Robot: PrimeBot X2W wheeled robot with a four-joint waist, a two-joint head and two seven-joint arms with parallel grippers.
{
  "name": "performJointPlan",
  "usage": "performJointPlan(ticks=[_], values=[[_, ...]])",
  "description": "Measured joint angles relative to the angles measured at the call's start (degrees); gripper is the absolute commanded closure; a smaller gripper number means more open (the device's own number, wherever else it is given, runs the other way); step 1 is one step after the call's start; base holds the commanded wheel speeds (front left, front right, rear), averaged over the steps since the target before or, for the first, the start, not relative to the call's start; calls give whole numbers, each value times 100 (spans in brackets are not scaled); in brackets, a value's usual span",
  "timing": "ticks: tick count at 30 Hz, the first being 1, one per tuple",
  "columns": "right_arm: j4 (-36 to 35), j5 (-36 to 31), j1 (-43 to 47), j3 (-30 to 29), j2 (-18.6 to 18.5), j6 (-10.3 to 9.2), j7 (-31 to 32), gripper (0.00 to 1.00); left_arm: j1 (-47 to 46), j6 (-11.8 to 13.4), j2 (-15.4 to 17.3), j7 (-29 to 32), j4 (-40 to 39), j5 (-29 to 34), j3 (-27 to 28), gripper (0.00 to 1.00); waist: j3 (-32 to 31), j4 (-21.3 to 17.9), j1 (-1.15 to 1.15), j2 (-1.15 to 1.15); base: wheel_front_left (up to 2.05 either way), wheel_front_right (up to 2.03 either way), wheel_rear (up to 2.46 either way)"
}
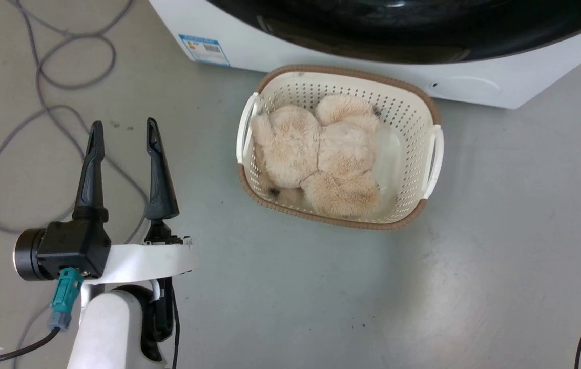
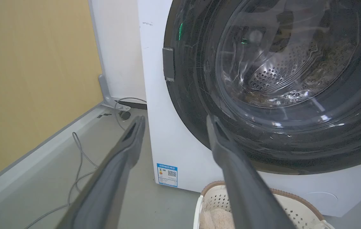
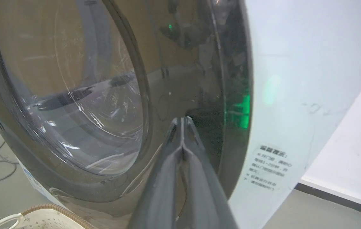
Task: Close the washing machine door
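The washing machine is a white box, and the washing machine door, a glossy black disc with a clear glass bowl, lies flat against its front. The steel drum shows through the glass. My left gripper hovers open over the floor, left of the machine, with nothing between its fingers; its wrist view has the gripper pointing at the door's lower left rim. My right gripper is shut and empty, its tips at the black rim of the door near the right edge; whether they touch it I cannot tell.
A cream perforated basket holding a beige plush toy stands on the floor just before the machine. Grey cables loop across the floor at the left. A yellow wall runs beside the machine's left side.
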Motion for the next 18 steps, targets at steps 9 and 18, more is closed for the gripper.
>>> performJointPlan(ticks=[9, 18], values=[[-1282, -312, 705, -348, 374, -4, 0, 100, 164, 8, -1, -1, 129, 103, 165, 0, -529, -238, 0, 0, 0, 0, 0], [-2131, -516, 1481, -470, 755, -5, 0, 100, 513, -58, -3, 0, 315, 222, 316, 0, -1216, -518, -1, 0, 0, 0, 0]])
